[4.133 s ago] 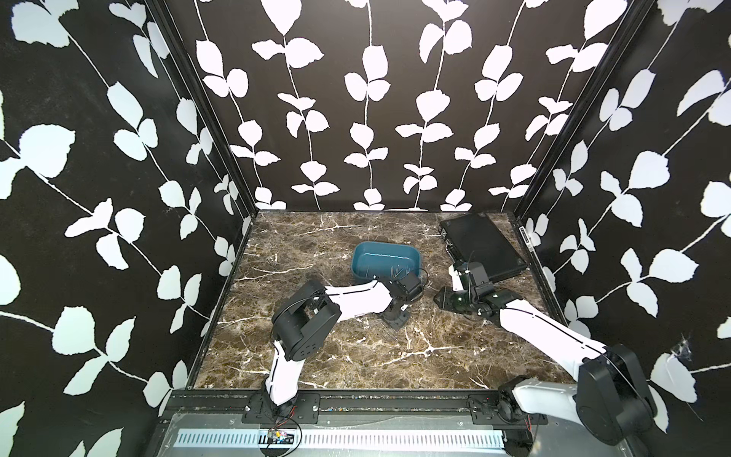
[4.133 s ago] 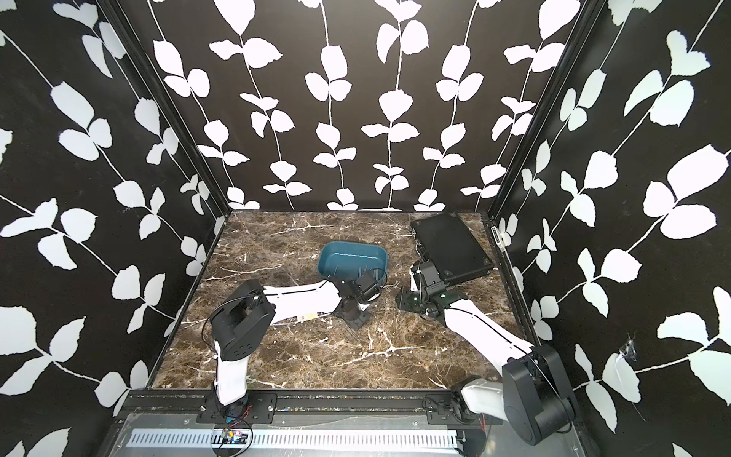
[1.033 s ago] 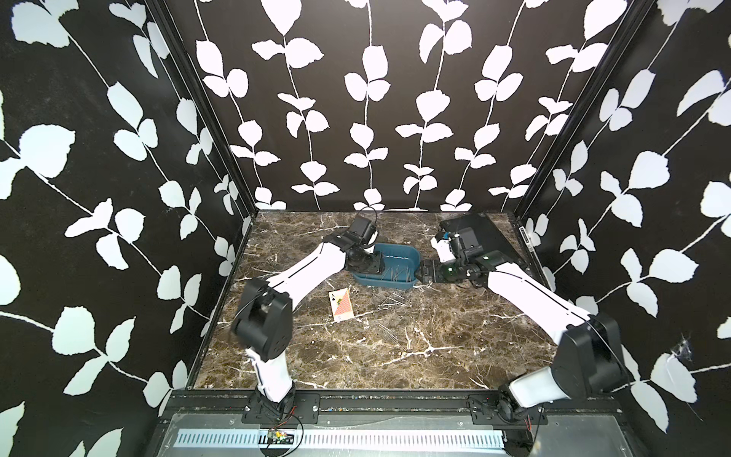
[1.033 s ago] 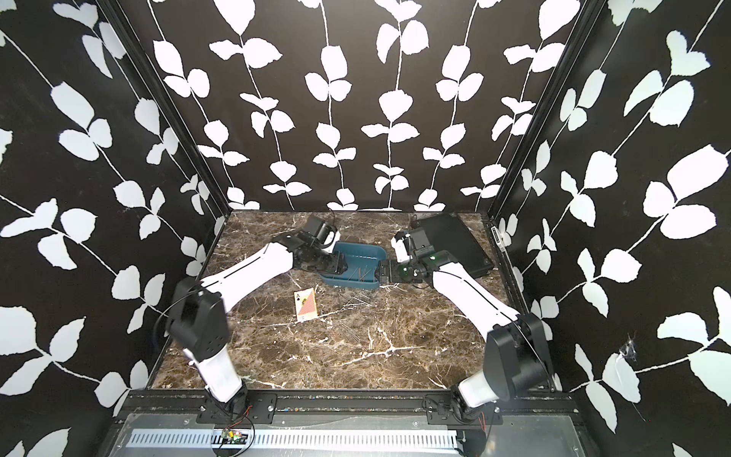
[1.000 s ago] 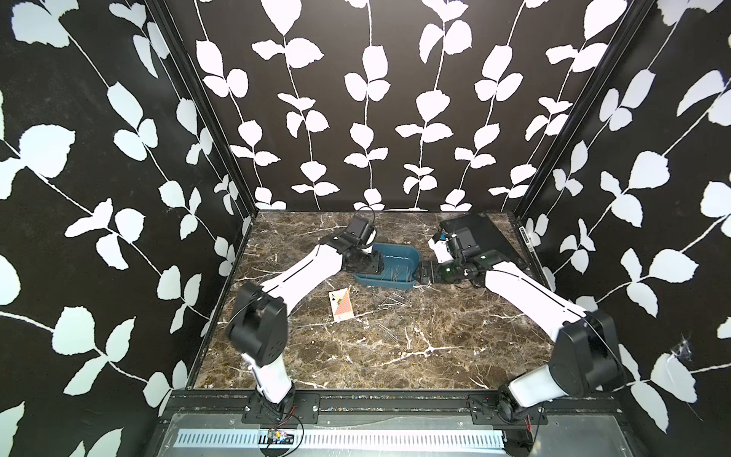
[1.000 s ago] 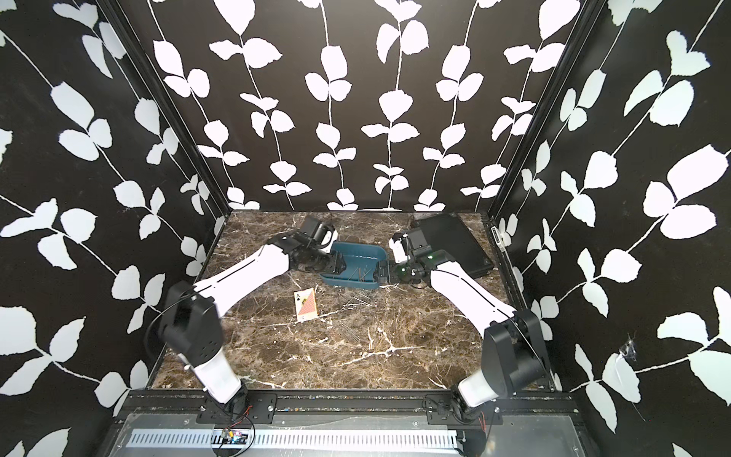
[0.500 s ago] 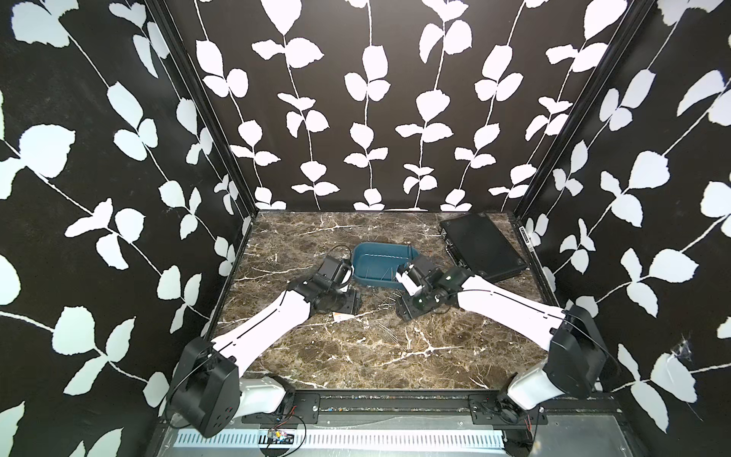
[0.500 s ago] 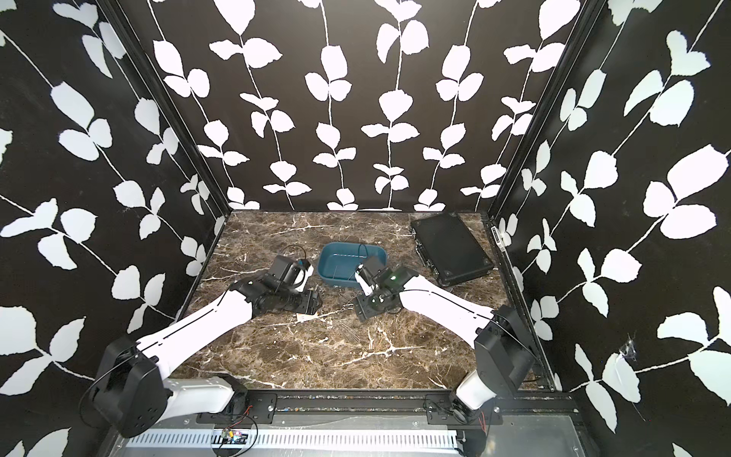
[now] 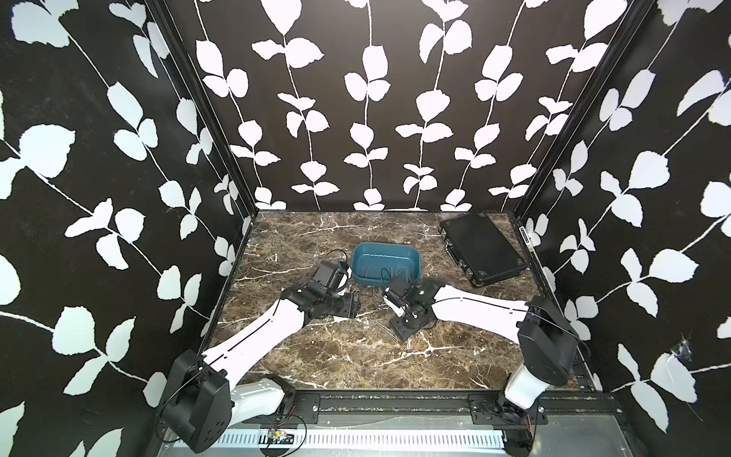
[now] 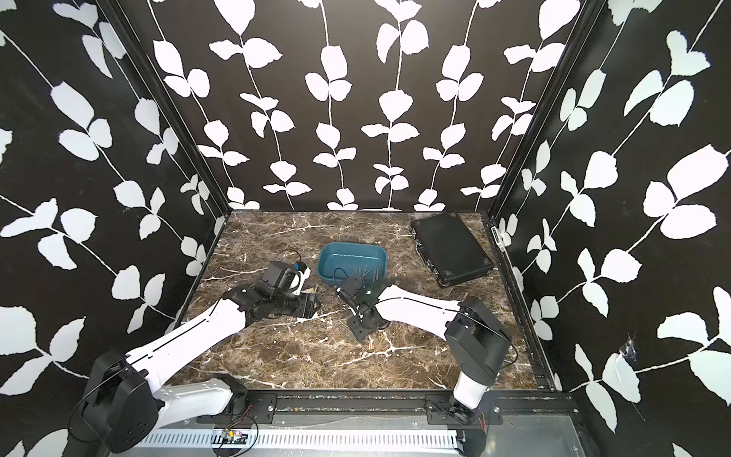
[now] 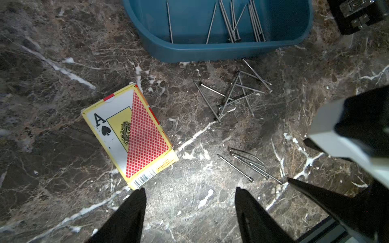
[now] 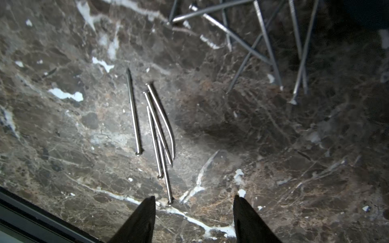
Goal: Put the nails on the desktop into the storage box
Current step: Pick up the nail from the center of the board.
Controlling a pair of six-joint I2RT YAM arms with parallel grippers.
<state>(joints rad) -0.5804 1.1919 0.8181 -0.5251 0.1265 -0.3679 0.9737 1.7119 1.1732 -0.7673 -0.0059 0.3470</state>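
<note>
Nails (image 12: 133, 111) lie loose on the desktop (image 11: 52, 52) beside the storage box (image 11: 210, 52) (several inside it); left gripper (image 11: 190, 190) and right gripper (image 12: 193, 197) hover spread, empty.

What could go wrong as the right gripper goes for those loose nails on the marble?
The parallel nails lie flat and close together near the open right gripper; a pinch may catch only some or scatter them. One bent nail among them may twist out of the grip.

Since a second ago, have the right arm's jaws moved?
Yes. The right gripper has left the black case's side and come forward; it is now in front of the storage box.
</note>
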